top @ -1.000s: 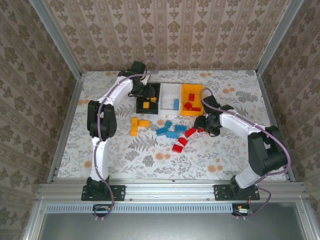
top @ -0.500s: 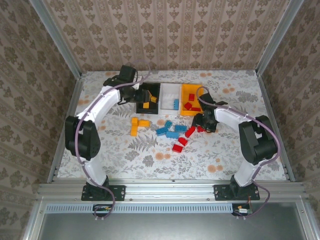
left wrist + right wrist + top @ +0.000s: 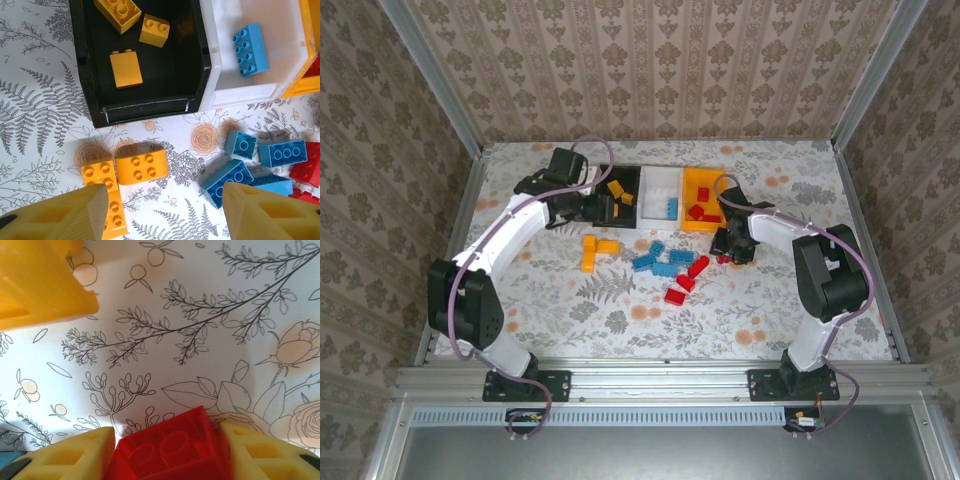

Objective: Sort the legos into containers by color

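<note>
Three containers stand in a row at the back: black point(image 3: 637, 180), white point(image 3: 658, 184) and orange-yellow point(image 3: 691, 181). The black bin point(image 3: 90, 75) holds three yellow legos point(image 3: 125, 69). A blue lego point(image 3: 250, 49) lies in the white bin point(image 3: 280, 30), and red ones point(image 3: 702, 195) in the orange-yellow bin. My left gripper point(image 3: 608, 207) hangs open point(image 3: 165, 215) above loose yellow bricks point(image 3: 142, 166) and blue bricks point(image 3: 227, 181). My right gripper point(image 3: 728, 249) is shut on a red lego point(image 3: 175, 450), with both pads against its sides.
Loose yellow point(image 3: 588, 262), blue point(image 3: 660, 263) and red point(image 3: 686, 283) bricks lie on the floral table in front of the bins. A corner of the orange-yellow bin point(image 3: 40, 285) sits close ahead of the right gripper. Metal rails point(image 3: 450, 260) border the table.
The right gripper's jaws have come together onto the red lego. The left arm has swung out to the left, and its gripper has drawn back from over the black bin towards the loose bricks.
</note>
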Robot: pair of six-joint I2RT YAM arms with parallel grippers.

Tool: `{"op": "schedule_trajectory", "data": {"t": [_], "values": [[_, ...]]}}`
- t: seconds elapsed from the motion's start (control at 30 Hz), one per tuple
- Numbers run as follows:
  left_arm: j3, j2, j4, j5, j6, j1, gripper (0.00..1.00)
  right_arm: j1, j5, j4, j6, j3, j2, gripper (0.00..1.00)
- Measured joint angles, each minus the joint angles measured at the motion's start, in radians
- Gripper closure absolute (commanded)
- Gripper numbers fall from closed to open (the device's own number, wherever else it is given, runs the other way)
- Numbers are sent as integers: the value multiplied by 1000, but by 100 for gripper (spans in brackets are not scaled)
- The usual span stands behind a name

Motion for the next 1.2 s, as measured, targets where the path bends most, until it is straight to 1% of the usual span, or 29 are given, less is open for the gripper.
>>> {"op": "schedule_trajectory", "data": {"t": [0.13,0.33,0.43,0.57,0.7,0.87,1.07,1.2], "values": [[-31,-21,10,0,-4,0,36,-11,2,-5,-4,-29,-34,60],[-70,-53,20,-4,-8,2,36,-13,15,-38,-23,-32,-148,58],[-99,-74,29,-4,-8,2,36,-13,15,-68,-34,16,-174,57],[-148,-103,38,-3,-20,3,35,-13,15,-107,-55,142,-159,57],[-200,-135,43,-3,-31,8,34,-13,15,-126,-84,322,-68,57],[-283,-186,55,-3,-49,18,33,-13,12,-149,-117,553,127,57],[-376,-234,62,-2,-75,22,32,-13,2,-196,-135,765,340,57],[-414,-259,62,-3,-85,22,31,-13,1,-231,-149,885,442,57]]}}
